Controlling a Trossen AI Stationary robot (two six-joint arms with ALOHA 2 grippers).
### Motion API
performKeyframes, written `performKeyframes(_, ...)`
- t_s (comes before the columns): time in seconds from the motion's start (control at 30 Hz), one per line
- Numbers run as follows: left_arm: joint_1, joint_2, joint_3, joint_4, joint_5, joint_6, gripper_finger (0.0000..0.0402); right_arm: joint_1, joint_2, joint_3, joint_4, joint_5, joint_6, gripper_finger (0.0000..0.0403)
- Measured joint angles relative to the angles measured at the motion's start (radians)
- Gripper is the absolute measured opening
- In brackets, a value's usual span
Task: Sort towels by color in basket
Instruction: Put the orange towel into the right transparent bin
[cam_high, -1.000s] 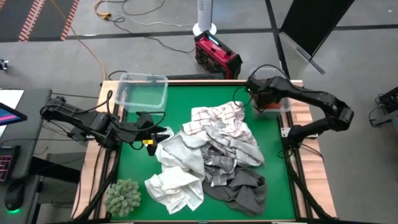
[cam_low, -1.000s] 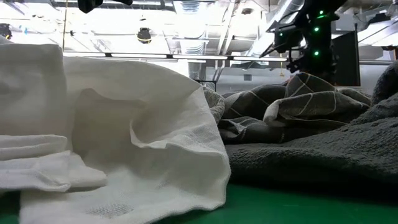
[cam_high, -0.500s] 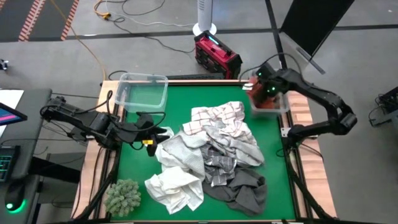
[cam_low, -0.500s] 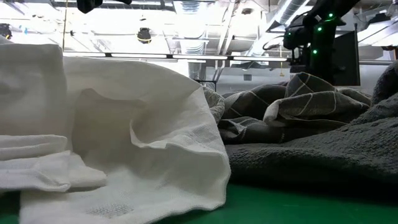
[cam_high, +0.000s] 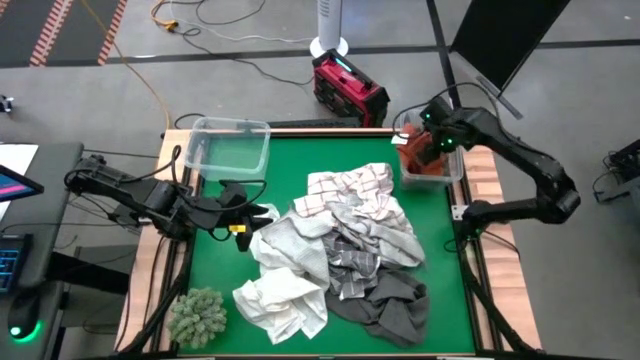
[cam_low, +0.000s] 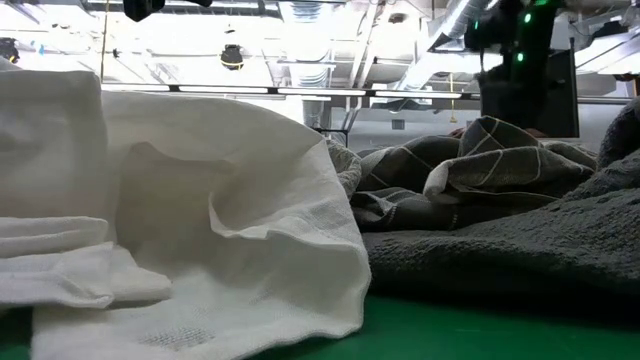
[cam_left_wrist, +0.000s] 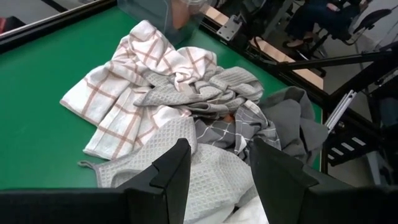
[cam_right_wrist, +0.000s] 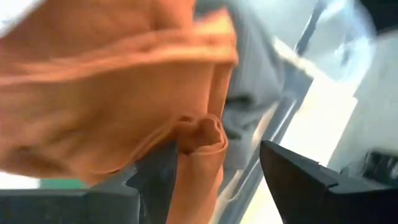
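A heap of towels lies mid-table: a grid-checked white one (cam_high: 345, 190), a light grey one (cam_high: 295, 245), a white one (cam_high: 280, 300) and a dark grey one (cam_high: 390, 305). A rust-orange towel (cam_high: 412, 158) lies in the clear bin (cam_high: 455, 175) at the far right. My right gripper (cam_high: 422, 148) hangs open just above it, and a fold of the orange towel (cam_right_wrist: 199, 134) shows between its fingers. My left gripper (cam_high: 258, 212) is open above the green mat at the heap's left edge, with nothing between its fingers (cam_left_wrist: 168, 174). My right gripper points steeply down over the rust-orange towel in the bin. A raised fold (cam_right_wrist: 202, 127) stands beside one finger (cam_right_wrist: 155, 180). I cannot tell whether the finger touches it.
A second clear bin (cam_high: 230, 145) stands at the far left corner. A fuzzy grey-green clump (cam_high: 197, 315) sits at the near left. A red box (cam_high: 348, 88) and cables lie on the floor beyond the far edge. Bare green mat lies between the heap and the left bin.
My right gripper has risen above the right bin, shifted a little toward the table's right edge and rolled. The rust-orange towel stays in the bin below it. The left arm and the heap have kept still.
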Motion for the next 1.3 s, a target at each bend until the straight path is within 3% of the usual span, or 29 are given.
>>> performKeyframes(0.23, 0.0, 0.0, 0.0, 0.0, -0.012, -0.011, 0.0155, 0.114, -0.098, 0.025, 0.223, -0.044, -0.048, 0.026)
performKeyframes(0.43, 0.0, 0.0, 0.0, -0.001, -0.018, -0.008, 0.0155, 0.204, -0.031, 0.026, 0.297, -0.113, -0.199, 0.026)
performKeyframes(0.53, 0.0, 0.0, 0.0, -0.001, -0.018, -0.008, 0.0155, 0.219, 0.044, 0.025, 0.29, -0.084, -0.218, 0.0259)
performKeyframes(0.63, 0.0, 0.0, 0.0, -0.001, -0.019, -0.008, 0.0155, 0.237, 0.11, 0.025, 0.29, 0.033, -0.225, 0.0248)
performKeyframes(0.7, 0.0, 0.0, 0.0, -0.001, -0.019, -0.007, 0.0155, 0.242, 0.145, 0.025, 0.29, 0.098, -0.241, 0.0233)
performKeyframes(0.8, 0.0, 0.0, 0.0, -0.002, -0.019, -0.007, 0.0155, 0.238, 0.18, 0.025, 0.286, 0.107, -0.246, 0.0191)
performKeyframes(1.03, 0.0, 0.0, 0.0, -0.003, -0.018, 0.001, 0.0155, 0.229, 0.189, 0.024, 0.244, 0.109, -0.216, 0.0026)
performKeyframes(1.3, 0.0, 0.0, 0.0, -0.003, -0.018, 0.009, 0.0155, 0.162, 0.101, 0.024, 0.164, 0.176, -0.12, 0.0014)
